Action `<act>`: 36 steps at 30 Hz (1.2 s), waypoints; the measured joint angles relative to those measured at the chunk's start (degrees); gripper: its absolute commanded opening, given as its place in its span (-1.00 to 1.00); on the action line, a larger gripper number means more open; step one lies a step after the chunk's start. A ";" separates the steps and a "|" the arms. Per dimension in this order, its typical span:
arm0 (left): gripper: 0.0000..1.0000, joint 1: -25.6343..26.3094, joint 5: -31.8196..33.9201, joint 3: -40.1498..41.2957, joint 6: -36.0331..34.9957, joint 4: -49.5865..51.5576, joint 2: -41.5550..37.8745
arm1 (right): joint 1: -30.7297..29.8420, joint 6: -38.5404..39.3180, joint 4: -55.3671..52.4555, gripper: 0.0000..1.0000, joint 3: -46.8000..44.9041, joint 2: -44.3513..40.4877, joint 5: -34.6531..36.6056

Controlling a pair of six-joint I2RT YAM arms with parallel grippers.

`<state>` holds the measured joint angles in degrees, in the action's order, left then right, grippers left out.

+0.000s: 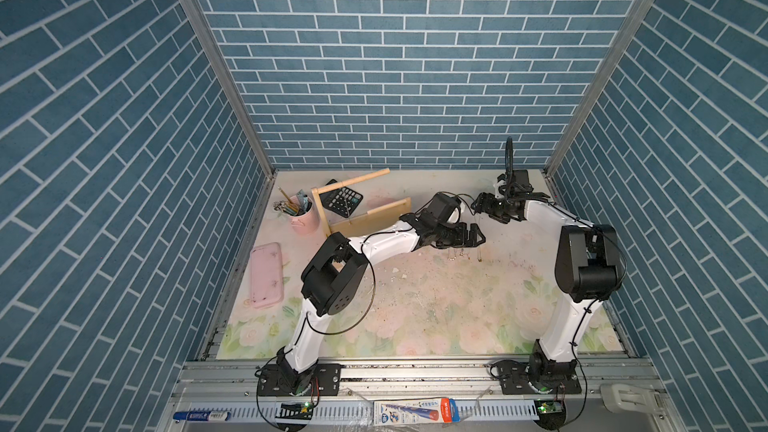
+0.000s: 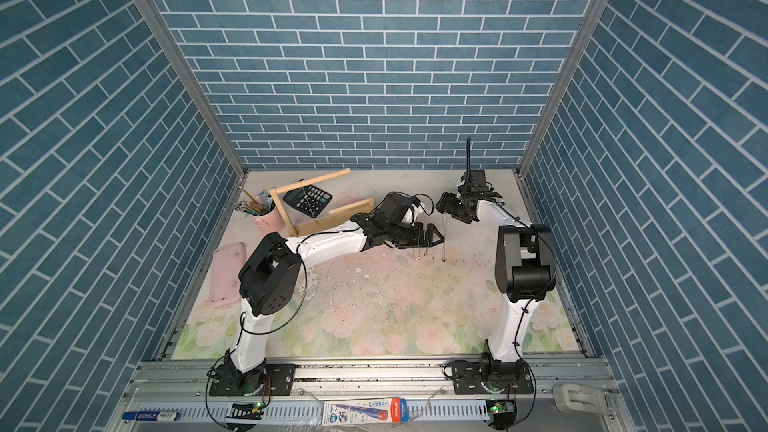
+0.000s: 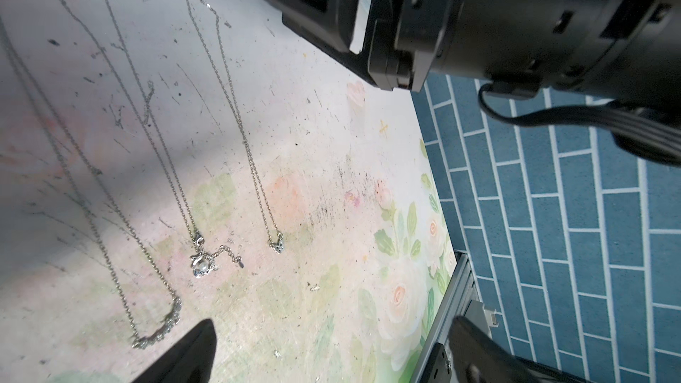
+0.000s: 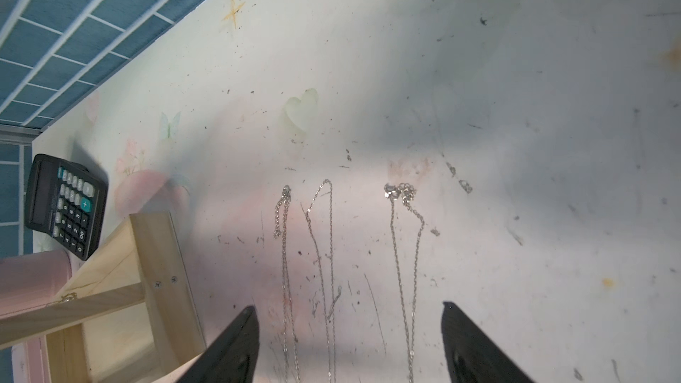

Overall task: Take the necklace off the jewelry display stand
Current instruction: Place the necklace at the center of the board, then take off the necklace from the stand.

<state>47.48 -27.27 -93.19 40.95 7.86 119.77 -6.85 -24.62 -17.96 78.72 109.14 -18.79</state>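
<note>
Three thin silver chain necklaces [image 3: 202, 265] lie side by side on floral-print tabletop [image 1: 415, 309], apart from pale wooden jewelry display stand [image 1: 370, 218] at rear left. Left gripper [image 3: 331, 322] spread wide above them; right gripper [image 4: 348, 307] likewise spread, holding nothing.

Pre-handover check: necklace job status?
Left gripper open, right gripper open. Three necklaces flat on table, off jewelry display stand; one chain hangs there. Nothing blocking.
</note>
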 measured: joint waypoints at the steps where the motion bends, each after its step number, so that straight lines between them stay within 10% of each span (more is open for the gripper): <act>1: 0.99 0.00 0.20 -0.39 -0.55 0.76 -0.31 | 0.00 0.00 0.02 0.57 -0.52 -0.57 0.00; 20: 0.99 -0.66 15.80 -5.27 -17.05 23.67 -16.24 | -0.81 -2.62 2.64 0.61 -9.03 -16.57 -2.71; 36: 0.99 -12.37 26.75 0.57 -19.15 27.39 -30.84 | -8.11 -2.32 0.81 0.64 -9.03 -28.39 -0.79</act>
<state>35.11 -0.51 -92.62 21.80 35.24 88.92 -14.96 -26.94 -17.15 69.69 80.75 -19.57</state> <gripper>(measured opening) 0.994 0.819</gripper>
